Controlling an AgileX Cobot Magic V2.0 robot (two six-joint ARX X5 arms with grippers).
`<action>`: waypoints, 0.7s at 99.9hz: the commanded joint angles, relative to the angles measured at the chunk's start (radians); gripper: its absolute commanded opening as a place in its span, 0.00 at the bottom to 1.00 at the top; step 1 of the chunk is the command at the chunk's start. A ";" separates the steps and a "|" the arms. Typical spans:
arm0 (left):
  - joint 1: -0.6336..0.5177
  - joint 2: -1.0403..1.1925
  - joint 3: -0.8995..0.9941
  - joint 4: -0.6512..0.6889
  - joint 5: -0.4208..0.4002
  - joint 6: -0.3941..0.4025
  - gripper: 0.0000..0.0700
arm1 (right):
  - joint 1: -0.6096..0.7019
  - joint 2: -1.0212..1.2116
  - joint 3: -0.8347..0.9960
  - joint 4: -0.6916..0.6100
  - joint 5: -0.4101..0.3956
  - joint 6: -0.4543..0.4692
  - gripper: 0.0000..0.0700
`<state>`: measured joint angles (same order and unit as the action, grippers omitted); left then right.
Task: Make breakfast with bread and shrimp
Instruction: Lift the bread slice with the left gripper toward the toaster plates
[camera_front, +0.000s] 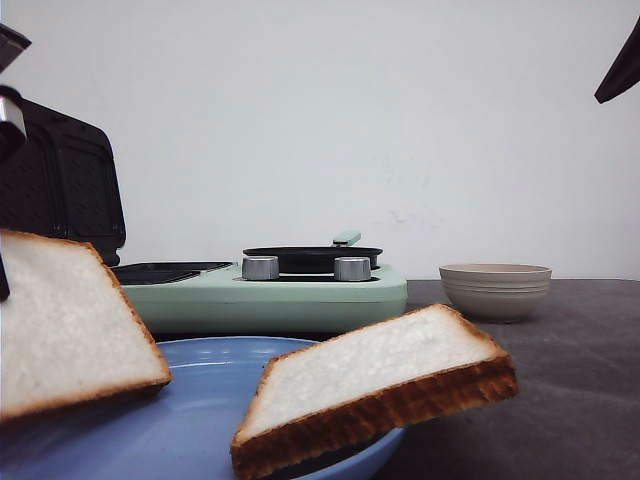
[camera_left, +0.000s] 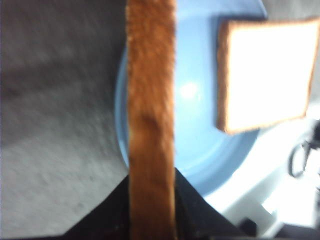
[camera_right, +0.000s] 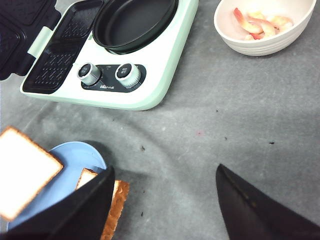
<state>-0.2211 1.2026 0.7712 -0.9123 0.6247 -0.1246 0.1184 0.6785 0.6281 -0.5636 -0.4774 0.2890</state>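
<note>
My left gripper is shut on one bread slice, seen edge-on by its brown crust, and holds it tilted above the left side of the blue plate. That slice also shows in the front view. The second bread slice leans on the plate's right rim, overhanging it. The shrimp are orange-red pieces lying in the beige bowl at the back right. My right gripper is open and empty above bare table to the right of the plate.
A mint-green breakfast maker stands behind the plate, with its black lid raised, a grill plate, a round black pan and two knobs. The table is grey cloth.
</note>
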 joint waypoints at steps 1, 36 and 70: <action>-0.005 -0.016 0.023 0.029 -0.023 0.000 0.00 | 0.003 0.006 0.015 0.010 -0.005 -0.005 0.57; -0.011 -0.173 0.024 0.227 -0.120 -0.071 0.00 | 0.003 0.006 0.015 0.010 -0.005 -0.005 0.57; -0.021 -0.222 0.039 0.359 -0.174 -0.076 0.00 | 0.003 0.006 0.015 0.010 -0.005 -0.005 0.57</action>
<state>-0.2344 0.9737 0.7826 -0.5785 0.4675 -0.1978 0.1184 0.6785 0.6281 -0.5636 -0.4774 0.2890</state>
